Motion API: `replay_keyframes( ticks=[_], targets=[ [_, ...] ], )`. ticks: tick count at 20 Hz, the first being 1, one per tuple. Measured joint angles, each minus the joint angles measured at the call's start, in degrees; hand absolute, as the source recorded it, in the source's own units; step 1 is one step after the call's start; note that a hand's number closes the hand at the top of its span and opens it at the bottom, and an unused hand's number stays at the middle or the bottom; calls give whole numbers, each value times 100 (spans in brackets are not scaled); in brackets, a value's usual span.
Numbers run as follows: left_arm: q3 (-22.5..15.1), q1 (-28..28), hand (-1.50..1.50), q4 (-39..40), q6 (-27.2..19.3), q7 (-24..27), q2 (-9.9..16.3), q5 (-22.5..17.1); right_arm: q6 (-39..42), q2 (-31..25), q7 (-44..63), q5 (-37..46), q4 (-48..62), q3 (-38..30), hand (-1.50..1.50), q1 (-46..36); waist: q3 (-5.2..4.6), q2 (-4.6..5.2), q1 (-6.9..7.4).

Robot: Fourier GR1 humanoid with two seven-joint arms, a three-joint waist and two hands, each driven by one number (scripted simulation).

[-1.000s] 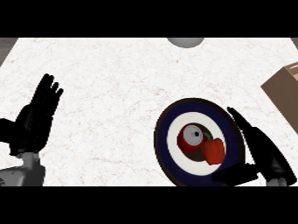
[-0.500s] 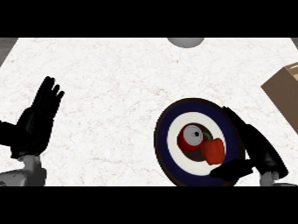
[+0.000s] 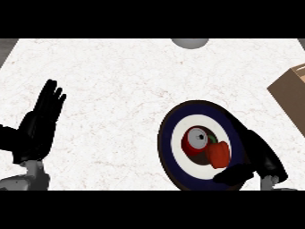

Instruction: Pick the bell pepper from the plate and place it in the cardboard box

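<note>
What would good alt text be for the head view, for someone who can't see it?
The robot's right hand reaches toward a red bell pepper lying on a dark-rimmed plate on a white counter. A cardboard box stands at the right edge, and the left hand rests open, fingers up, at the left.

The surface (image 3: 128, 85) is white with faint brownish veining, like marble, with grey floor beyond its far corners. The plate (image 3: 174, 123) has a dark navy rim around a white ring and a dark centre. The pepper (image 3: 217, 153) on it is red-orange with a green stem; beside it shows a pale grey round patch. The box (image 3: 293, 100) is tan-brown cardboard, paler inside. Both robot hands, left (image 3: 39, 129) and right (image 3: 264, 159), are black on grey forearms.
</note>
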State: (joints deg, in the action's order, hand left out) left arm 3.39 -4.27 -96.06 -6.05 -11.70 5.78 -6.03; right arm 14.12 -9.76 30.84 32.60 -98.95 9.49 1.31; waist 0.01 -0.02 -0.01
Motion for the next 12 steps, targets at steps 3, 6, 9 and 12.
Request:
replay_keyframes(
  ticks=[3,6,9,12],
  targets=[
    [28,-216,0,136,-35,-64,-8,41,-48,160,33,126,78,78,-150,-55,-1,0,-3],
    [107,-195,0,63,39,-120,53,1,-99,214,-78,249,183,99,-150,-37,1,1,-1],
    [148,-107,0,-27,87,-110,48,-40,-114,234,-188,312,194,104,-150,38,-1,-1,0],
    [211,-210,0,8,121,-198,89,-73,-235,299,-374,460,406,130,150,-24,-1,-1,-1]
  ],
)
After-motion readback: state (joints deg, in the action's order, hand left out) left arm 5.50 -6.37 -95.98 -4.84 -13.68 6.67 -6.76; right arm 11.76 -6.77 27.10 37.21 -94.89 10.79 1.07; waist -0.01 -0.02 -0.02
